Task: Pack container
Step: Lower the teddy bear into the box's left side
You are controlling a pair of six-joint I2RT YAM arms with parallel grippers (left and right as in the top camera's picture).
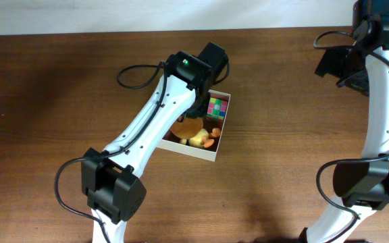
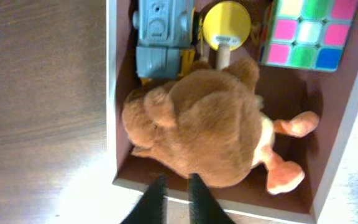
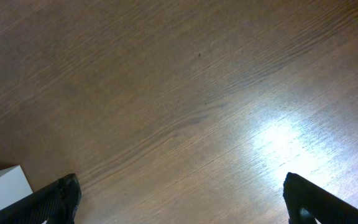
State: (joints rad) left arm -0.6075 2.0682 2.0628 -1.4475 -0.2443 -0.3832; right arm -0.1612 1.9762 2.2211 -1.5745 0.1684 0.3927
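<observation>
The container point(image 1: 188, 152), a square white-walled box with a pinkish-brown inside point(image 2: 334, 81), lies mid-table. In it are a brown plush toy point(image 2: 204, 124) with orange feet, a blue toy point(image 2: 163, 37), a yellow disc on a peg point(image 2: 227, 22) and a coloured cube point(image 2: 309, 31). My left gripper point(image 2: 176, 186) hovers over the plush toy, its fingers close together with nothing between them. In the overhead view the left wrist point(image 1: 200, 101) covers the box's far left part. My right gripper point(image 3: 179, 193) is wide open and empty over bare table at the far right point(image 1: 346, 67).
The dark wooden table point(image 1: 59, 101) surrounds the box. A white corner point(image 3: 2, 186) shows at the lower left of the right wrist view. Cables point(image 1: 137, 71) loop by the left arm.
</observation>
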